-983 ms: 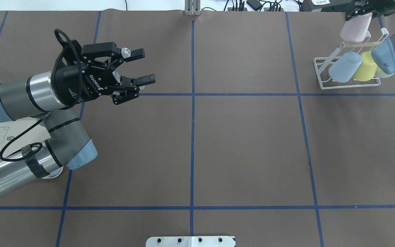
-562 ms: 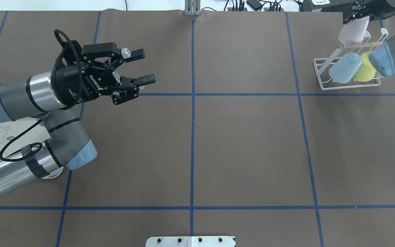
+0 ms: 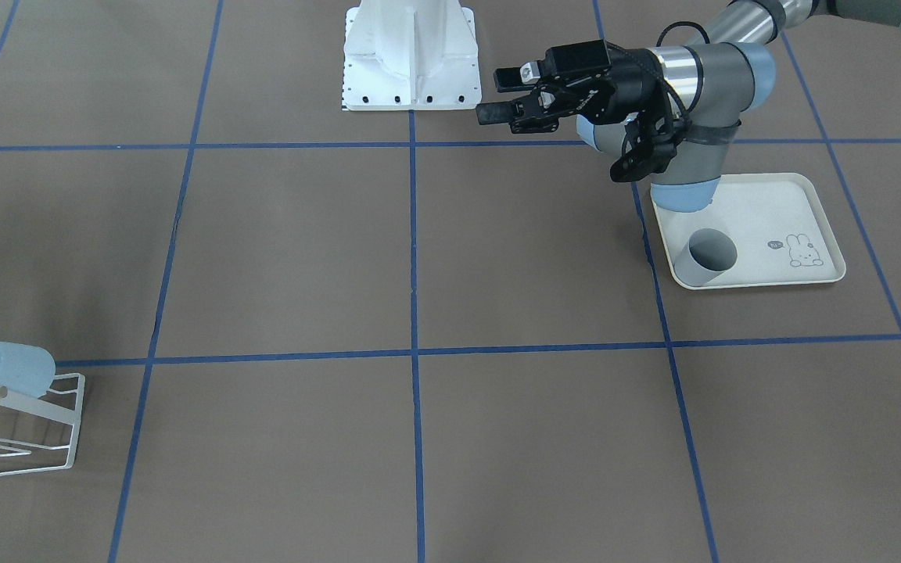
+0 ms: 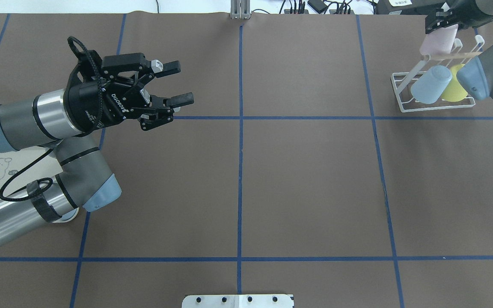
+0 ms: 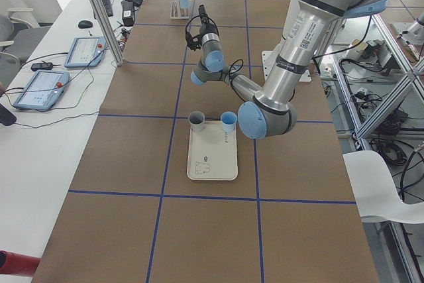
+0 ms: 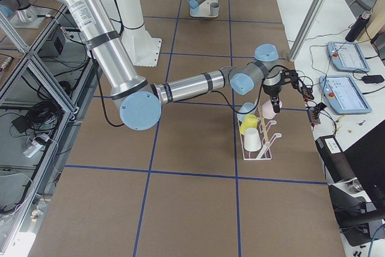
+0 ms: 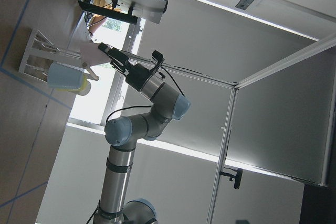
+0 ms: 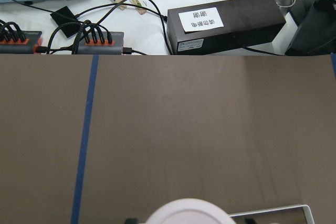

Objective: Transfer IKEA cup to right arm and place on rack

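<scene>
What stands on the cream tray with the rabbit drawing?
A grey cup and a blue cup, at one end of the tray. The left arm covers part of it from overhead.

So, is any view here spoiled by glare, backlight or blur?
Left wrist-mounted: a bright window near the rack blows out, and the right end effector reads as a dark shape. Right wrist-mounted: the cup rim at the bottom edge is soft, probably too near the lens, while the table is sharp. Overhead exterior: even light, faint shadows, no glare.
</scene>
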Robot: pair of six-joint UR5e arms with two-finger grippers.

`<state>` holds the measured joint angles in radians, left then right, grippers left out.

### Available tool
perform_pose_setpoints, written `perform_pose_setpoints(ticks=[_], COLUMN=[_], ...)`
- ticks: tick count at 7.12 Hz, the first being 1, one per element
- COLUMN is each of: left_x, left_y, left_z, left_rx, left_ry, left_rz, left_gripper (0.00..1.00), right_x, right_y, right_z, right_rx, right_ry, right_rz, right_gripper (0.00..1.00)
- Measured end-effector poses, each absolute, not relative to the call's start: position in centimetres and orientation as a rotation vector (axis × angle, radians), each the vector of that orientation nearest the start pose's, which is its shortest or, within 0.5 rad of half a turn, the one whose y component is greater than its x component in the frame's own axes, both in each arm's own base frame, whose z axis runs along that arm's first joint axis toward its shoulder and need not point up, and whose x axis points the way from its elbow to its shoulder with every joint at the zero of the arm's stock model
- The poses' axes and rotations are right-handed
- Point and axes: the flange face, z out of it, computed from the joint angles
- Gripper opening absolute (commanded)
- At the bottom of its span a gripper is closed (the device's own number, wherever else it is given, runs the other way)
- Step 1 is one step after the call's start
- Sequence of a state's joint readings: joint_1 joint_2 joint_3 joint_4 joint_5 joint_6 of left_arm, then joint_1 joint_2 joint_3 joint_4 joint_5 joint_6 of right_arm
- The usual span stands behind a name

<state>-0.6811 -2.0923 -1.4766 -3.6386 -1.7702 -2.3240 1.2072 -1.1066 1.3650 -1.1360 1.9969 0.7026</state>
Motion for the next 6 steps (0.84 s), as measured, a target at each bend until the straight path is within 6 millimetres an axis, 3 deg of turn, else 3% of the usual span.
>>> perform_pose_setpoints(ticks=[3,4,5,6], left_x=[35.42,35.44,35.46,35.46], left_y=[-43.32,-43.32,-43.32,-43.33], left_z=[23.03,23.01,23.0,23.0], left_rx=[-0.174,-0.174,-0.175,-0.175], left_ry=[2.5,2.5,2.5,2.5], left_rz=[-0.362,-0.362,-0.362,-0.362], left_gripper=[0.7,0.7,0.7,0.71], right_x=[-16.76,-16.91,-17.2,-17.46], right_y=[-68.9,-68.87,-68.82,-68.72], right_z=[45.22,45.31,45.42,45.59], right_rx=[0.378,0.378,0.379,0.382], right_ry=[-0.694,-0.691,-0.684,-0.676], right_rz=[0.171,0.17,0.169,0.168], right_gripper=[0.06,0.18,0.49,0.99])
